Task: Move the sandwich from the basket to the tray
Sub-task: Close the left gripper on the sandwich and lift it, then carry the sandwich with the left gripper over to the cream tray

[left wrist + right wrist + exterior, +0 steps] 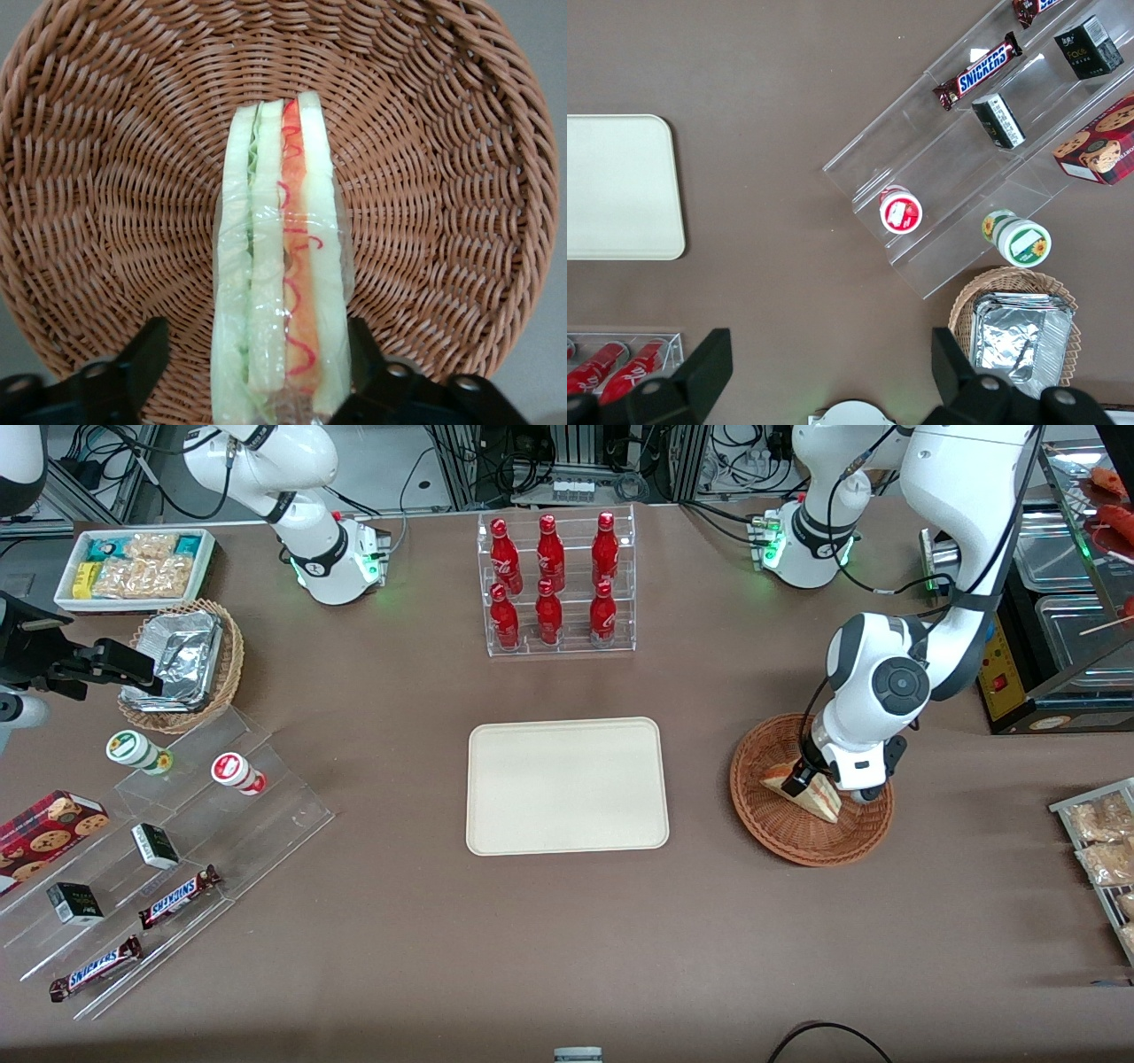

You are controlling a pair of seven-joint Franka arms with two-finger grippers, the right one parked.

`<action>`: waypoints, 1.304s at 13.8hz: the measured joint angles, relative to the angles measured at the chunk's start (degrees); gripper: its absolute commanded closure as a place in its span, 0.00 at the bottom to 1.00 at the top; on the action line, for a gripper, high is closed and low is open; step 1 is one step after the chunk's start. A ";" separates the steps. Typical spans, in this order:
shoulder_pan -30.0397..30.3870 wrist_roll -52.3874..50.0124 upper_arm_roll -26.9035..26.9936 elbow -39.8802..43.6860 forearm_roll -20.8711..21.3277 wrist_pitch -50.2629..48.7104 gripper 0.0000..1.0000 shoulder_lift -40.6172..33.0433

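On my front feed I read the brown counter (372, 921) from the parked arm's end: the cream tray (567, 786) lies flat mid-counter with its surface bare. Toward the working arm's end sits the reddish wicker basket (811, 841), well apart from the tray. The sandwich (819, 795) lies inside it, wrapped, filling edge up in my wrist feed (282, 292). My gripper (802, 778) is down in the basket; its jaws straddle the sandwich, one finger close at each side, spread, not yet pinching.
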 measured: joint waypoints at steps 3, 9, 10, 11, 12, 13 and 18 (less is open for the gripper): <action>0.01 -0.26 0.00 0.57 0.00 0.30 1.00 0.30; 0.03 0.10 -0.02 16.03 2.74 -17.43 1.00 0.18; -0.02 0.34 -0.20 20.35 3.46 -21.74 1.00 0.08; -0.25 0.89 -0.66 24.53 3.83 -25.01 1.00 0.01; -1.08 1.69 -1.10 27.89 3.92 -26.98 1.00 0.02; -2.62 2.66 -1.45 30.32 3.93 -27.99 1.00 0.10; -15.10 6.92 -2.24 35.25 3.91 -29.55 1.00 4.56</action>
